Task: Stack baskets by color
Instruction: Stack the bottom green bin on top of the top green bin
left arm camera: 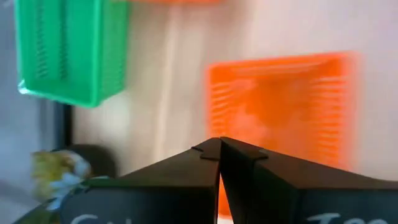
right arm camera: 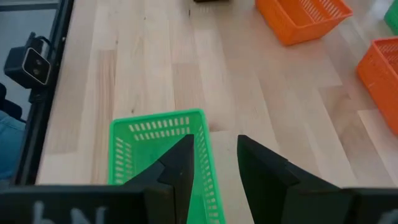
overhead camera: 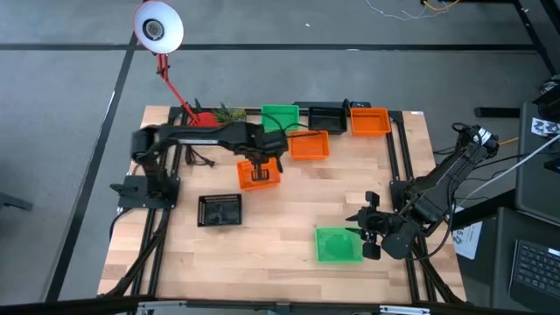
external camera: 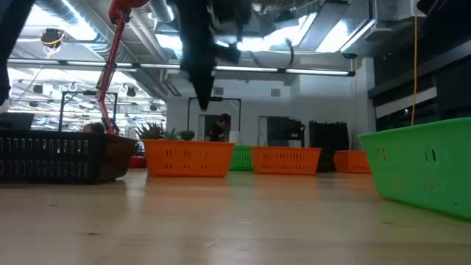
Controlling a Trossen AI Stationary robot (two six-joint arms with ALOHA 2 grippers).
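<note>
Seven baskets rest bottom-down on the wooden table. An orange basket (overhead camera: 259, 173) sits mid-table, and my left gripper (overhead camera: 260, 163) hangs shut above it, fingers pointing down and clear of it (external camera: 204, 99). A second orange basket (overhead camera: 308, 145) and a third (overhead camera: 369, 121) stand farther back. One green basket (overhead camera: 280, 116) and one black basket (overhead camera: 324, 114) are at the far edge, another black basket (overhead camera: 220, 210) at the near left. My right gripper (right arm camera: 214, 140) hovers open over the right wall of the near green basket (right arm camera: 158, 155), without touching it.
A red-based desk lamp (overhead camera: 159, 31) and a small plant (overhead camera: 229, 112) stand at the far left corner. Dark frame rails (overhead camera: 398, 166) run along the table's left and right sides. Bare wood lies between the near green basket and the black basket.
</note>
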